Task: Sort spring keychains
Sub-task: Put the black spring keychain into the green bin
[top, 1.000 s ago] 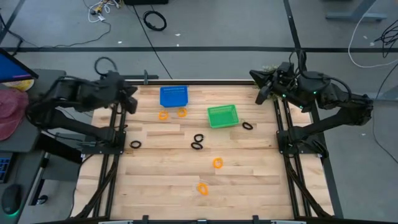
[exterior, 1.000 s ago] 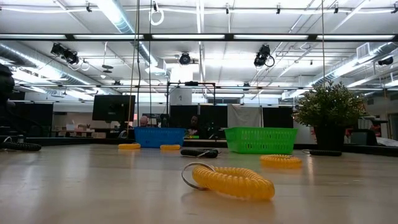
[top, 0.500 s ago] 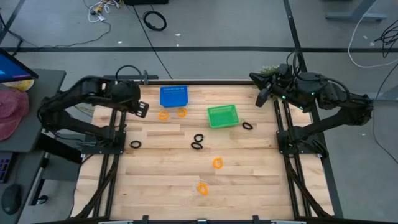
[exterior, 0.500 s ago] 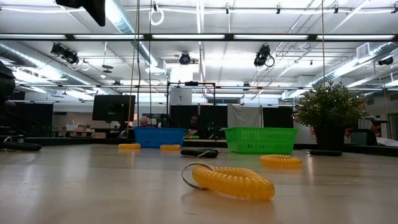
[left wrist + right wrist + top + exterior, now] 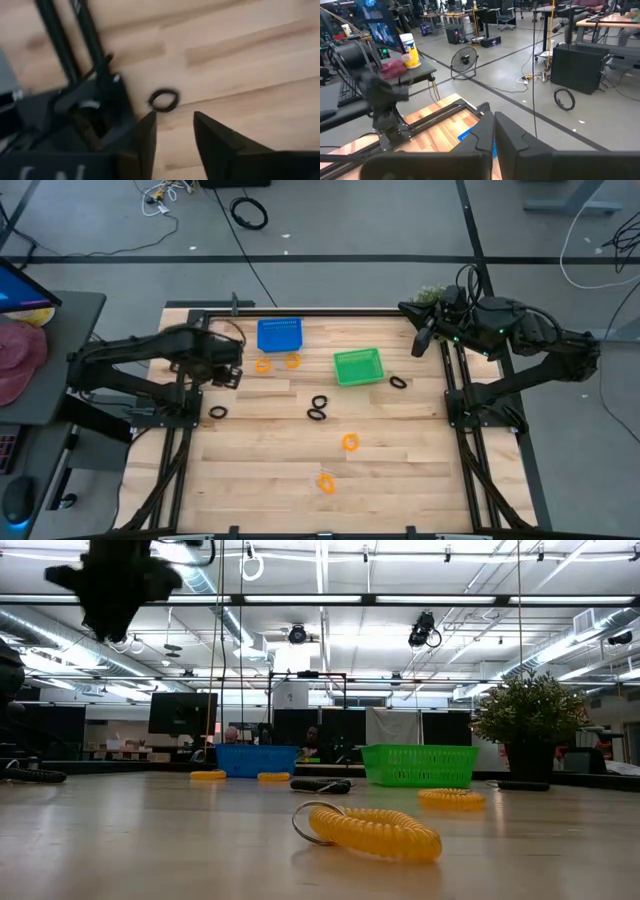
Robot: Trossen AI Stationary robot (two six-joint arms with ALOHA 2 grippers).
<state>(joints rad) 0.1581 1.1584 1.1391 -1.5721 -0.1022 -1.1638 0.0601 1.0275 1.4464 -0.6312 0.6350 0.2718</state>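
Over the left edge of the surface (image 5: 400,470), left gripper (image 5: 172,135): fingers (image 5: 212,137) parted by a modest gap, holding nothing, aimed down at a black spring keychain (image 5: 163,100) lying flat just beside the arm's base frame. Same black loop (image 5: 217,412) alone near the left rail in the high view. Right gripper (image 5: 492,132) parked high at the far right corner, fingers pressed together, empty.

Remaining spring keychains scattered flat on the wood: two orange (image 5: 262,365) (image 5: 292,361) just in front of the blue basket (image 5: 279,333); a black pair (image 5: 318,407) touching at centre; one black (image 5: 399,382) beside the green basket (image 5: 357,366); two orange (image 5: 349,442) (image 5: 327,483) toward the near edge, the nearest large in the low view (image 5: 372,830).

Handling, as judged: light, soft plastic coils, springy, likely to squash and roll under a pinch. Best taken across one side of the coil, one finger inside the loop and one outside, pressed close to the wood.

Both mesh baskets apparently empty from above; interiors not fully clear.
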